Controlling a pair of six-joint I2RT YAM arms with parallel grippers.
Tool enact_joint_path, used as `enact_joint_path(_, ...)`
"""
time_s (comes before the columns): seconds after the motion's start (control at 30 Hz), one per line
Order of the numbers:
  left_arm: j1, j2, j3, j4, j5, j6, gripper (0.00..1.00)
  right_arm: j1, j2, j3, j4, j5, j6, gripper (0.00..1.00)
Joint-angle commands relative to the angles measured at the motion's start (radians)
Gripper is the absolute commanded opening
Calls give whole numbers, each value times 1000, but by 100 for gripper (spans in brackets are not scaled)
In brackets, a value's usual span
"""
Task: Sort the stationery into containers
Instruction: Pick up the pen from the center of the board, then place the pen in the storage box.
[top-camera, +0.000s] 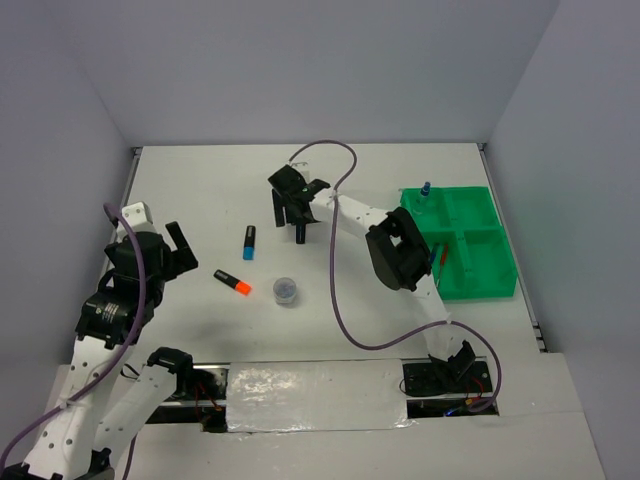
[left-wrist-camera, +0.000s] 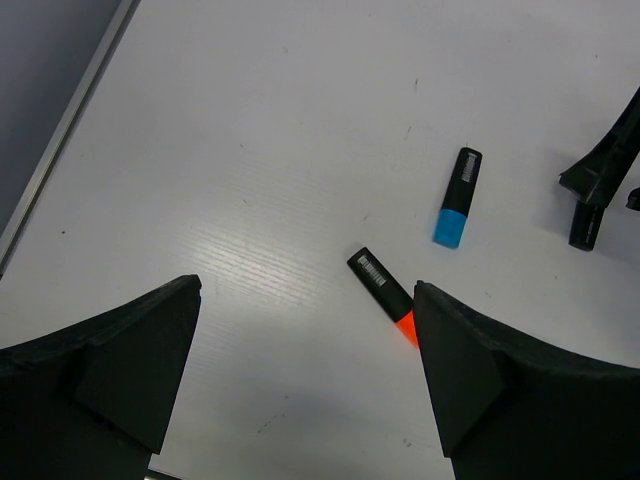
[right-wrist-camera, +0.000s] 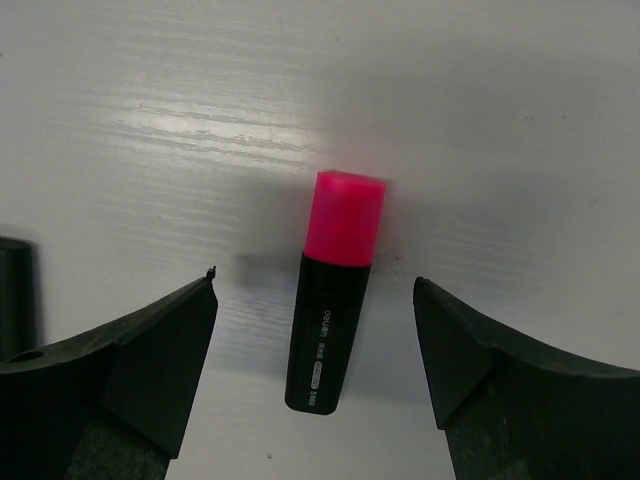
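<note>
My right gripper (top-camera: 293, 212) is open and low over the table's middle. In the right wrist view (right-wrist-camera: 315, 285) a pink-capped black highlighter (right-wrist-camera: 335, 300) lies flat between its spread fingers, untouched. In the top view only the highlighter's black end (top-camera: 300, 235) shows. My left gripper (top-camera: 183, 250) (left-wrist-camera: 306, 300) is open and empty above the table at the left. An orange-capped highlighter (top-camera: 232, 283) (left-wrist-camera: 385, 295) lies just right of it. A blue-capped highlighter (top-camera: 248, 242) (left-wrist-camera: 455, 197) and a round clear jar (top-camera: 286, 290) lie nearby. The green tray (top-camera: 500, 290) at the right holds a blue-capped bottle (top-camera: 425, 190) and thin pens (top-camera: 440, 258).
The right arm's purple cable (top-camera: 340, 300) loops over the table between the jar and the tray. Grey walls close in the table at the back and on both sides. The arm bases stand on a taped strip (top-camera: 310, 395) at the near edge.
</note>
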Motion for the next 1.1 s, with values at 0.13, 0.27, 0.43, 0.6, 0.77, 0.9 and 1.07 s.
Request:
enact_joint_path(0.13, 2, -12, 7, 30, 18, 11, 99, 2, -14, -74, 8, -47, 27, 61)
enact_joint_path(0.27, 1, -12, 7, 30, 20, 13, 99, -10, -22, -107, 41, -100, 22, 55)
enact_joint_path(0.43, -10, -21, 5, 31, 23, 13, 99, -14, -83, -146, 120, -110, -22, 0)
enact_joint_path(0.6, -26, -24, 4, 33, 26, 14, 99, -36, -451, -489, 479, -301, -157, 0)
enact_joint_path(0.77, -47, -44, 2, 34, 21, 14, 99, -259, -726, -631, 547, -259, -200, 0)
enact_joint_path(0.9, -49, -51, 4, 36, 23, 16, 99, -505, -769, -626, 392, -64, -110, 0)
enact_joint_path(1.07, -53, -46, 2, 37, 32, 19, 99, -726, -726, -609, 322, 43, -96, 0)
